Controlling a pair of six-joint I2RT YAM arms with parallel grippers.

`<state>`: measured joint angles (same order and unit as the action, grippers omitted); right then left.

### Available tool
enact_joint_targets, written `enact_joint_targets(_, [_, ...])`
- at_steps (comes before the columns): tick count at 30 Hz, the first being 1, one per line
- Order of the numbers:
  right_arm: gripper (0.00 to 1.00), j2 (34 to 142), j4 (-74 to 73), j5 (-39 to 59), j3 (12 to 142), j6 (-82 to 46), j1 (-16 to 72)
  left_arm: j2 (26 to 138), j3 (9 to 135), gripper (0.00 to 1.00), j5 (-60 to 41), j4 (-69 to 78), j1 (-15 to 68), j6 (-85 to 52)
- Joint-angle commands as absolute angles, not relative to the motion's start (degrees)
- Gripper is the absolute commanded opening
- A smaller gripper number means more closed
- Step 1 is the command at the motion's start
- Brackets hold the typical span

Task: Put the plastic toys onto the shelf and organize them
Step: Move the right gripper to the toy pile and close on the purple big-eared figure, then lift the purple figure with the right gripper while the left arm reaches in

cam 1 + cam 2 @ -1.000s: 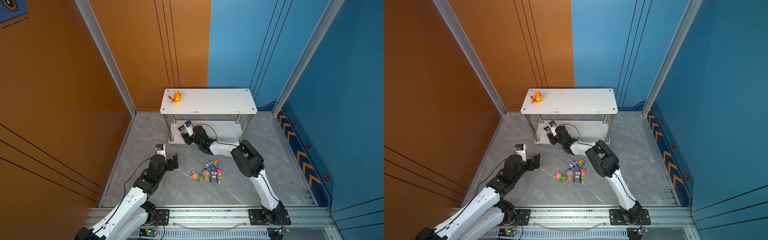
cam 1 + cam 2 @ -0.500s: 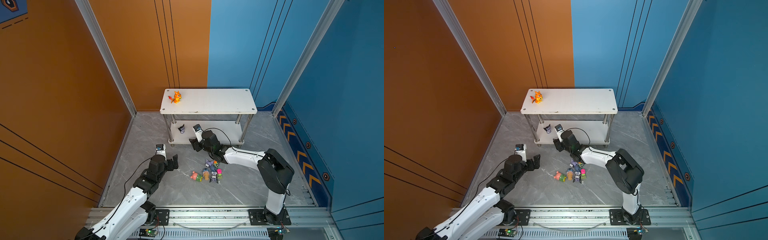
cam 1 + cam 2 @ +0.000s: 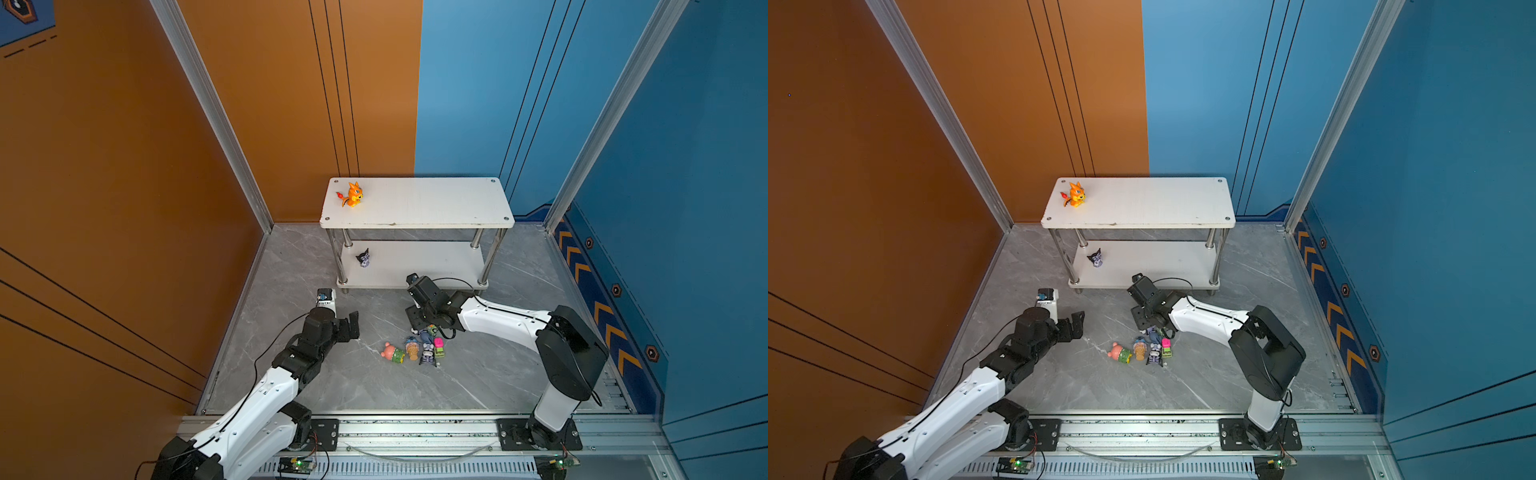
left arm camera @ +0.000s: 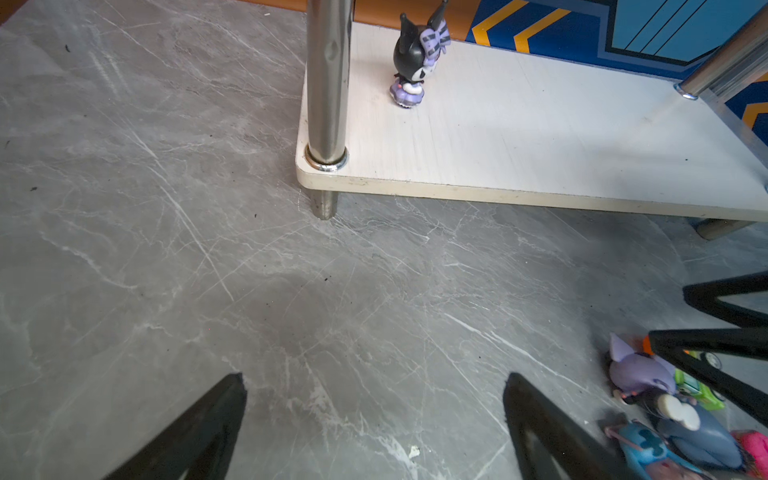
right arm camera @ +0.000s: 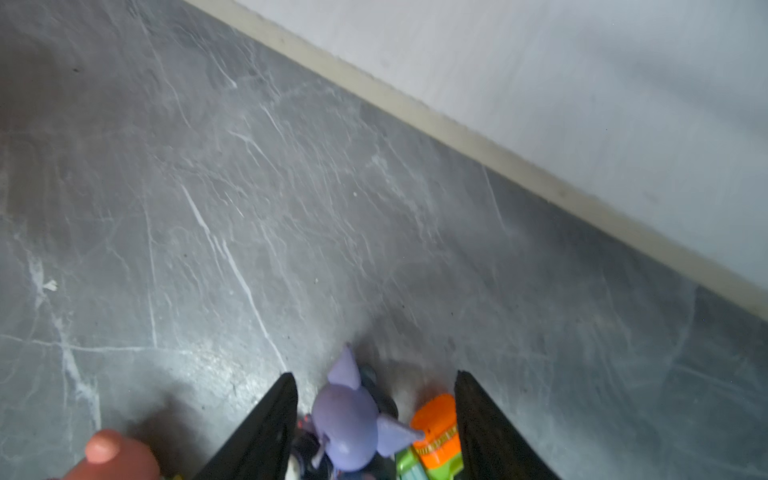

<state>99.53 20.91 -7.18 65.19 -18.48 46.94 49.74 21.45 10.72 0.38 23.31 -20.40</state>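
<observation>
**Left jaws wide and empty; right jaws parted over the far end of the toy pile**

Your left arm [image 3: 291,365] comes in from the near left. Its jaws are spread wide and hold nothing. They hang over bare counter [image 3: 332,390], near the shelf's near-left leg. In the left wrist view only grey counter lies between the two fingertips [image 4: 208,419], and the loose toys sit well off to the right of them.

The shelf [image 3: 415,203] stands at the far middle. The orange dragon [image 3: 352,194] stands upright at the far-left corner of its top board. One black-purple imp [image 3: 364,257] stands upright at the left end of the lower board, just beside the near-left leg.

The remaining toys lie bunched on the counter in front of the shelf. From the left they are the pink bear [image 3: 390,352] on its side, the blue creature on its cone [image 3: 411,347], the grey-blue donkey [image 3: 424,337] and the pink car [image 3: 438,344]. Another imp [image 3: 428,358] lies at the pile's near edge.

Your right arm [image 3: 498,320] reaches across from the right, with its jaws pointing down at the far end of that pile. They are partly parted, not clamped. In the right wrist view the purple imp [image 5: 349,424] lies between them, and the orange car [image 5: 436,428] sits just inside one finger. You cannot tell from these views whether either finger touches a toy.
</observation>
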Motion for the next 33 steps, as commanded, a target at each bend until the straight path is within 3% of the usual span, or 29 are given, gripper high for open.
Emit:
enact_joint_targets(1, [0.62,97.38,26.01,-5.09,64.13,-23.27,47.3,50.36,23.1,0.98,9.24,1.49,23.72,-19.34])
enact_joint_targets(20, [0.62,94.92,28.73,-10.2,60.14,-21.03,53.96,53.16,23.91,0.98,10.53,3.31,26.72,-19.23])
enact_joint_targets(33, [0.63,97.61,29.8,-7.49,65.89,-22.34,49.06,52.98,24.34,0.98,11.45,2.88,27.6,-18.81])
